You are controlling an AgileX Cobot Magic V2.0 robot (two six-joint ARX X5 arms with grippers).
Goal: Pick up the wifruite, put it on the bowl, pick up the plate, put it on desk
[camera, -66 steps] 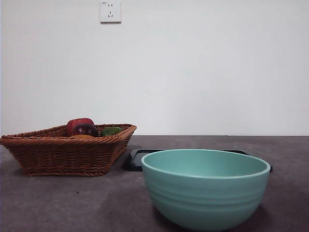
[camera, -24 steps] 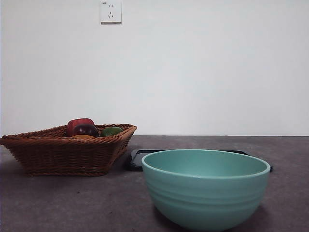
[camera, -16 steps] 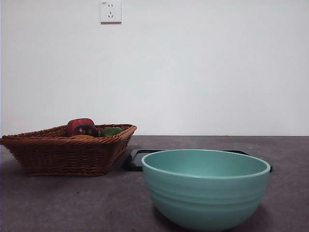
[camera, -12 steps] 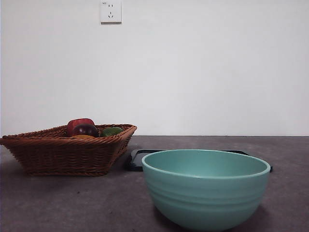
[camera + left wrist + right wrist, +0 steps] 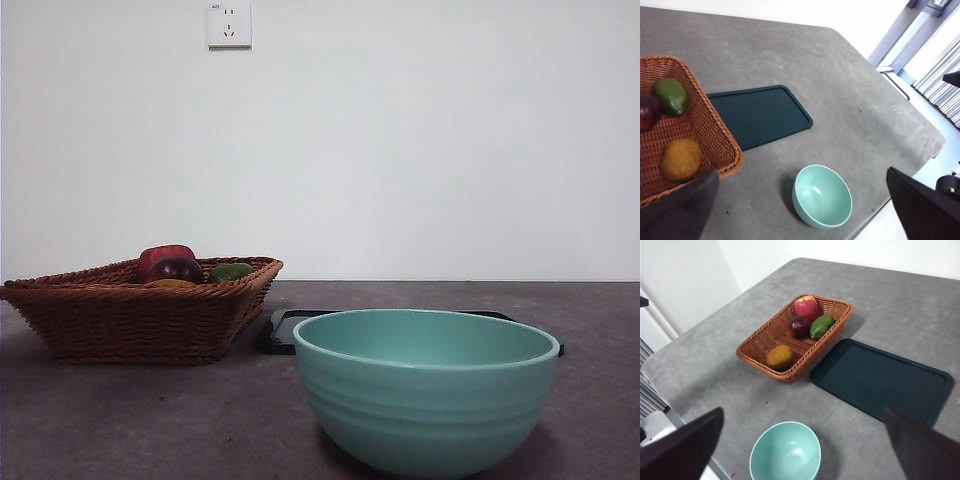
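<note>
Nothing moved — wifruite (image 5: 780,357) in basket (image 5: 756,353), beside tray (image 5: 880,382).

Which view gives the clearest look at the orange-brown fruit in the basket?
The right wrist view: the orange-brown fruit lies fully exposed in the basket, apart from the other fruits. The left wrist view also shows it whole. The front view shows only a sliver above the basket rim.
</note>
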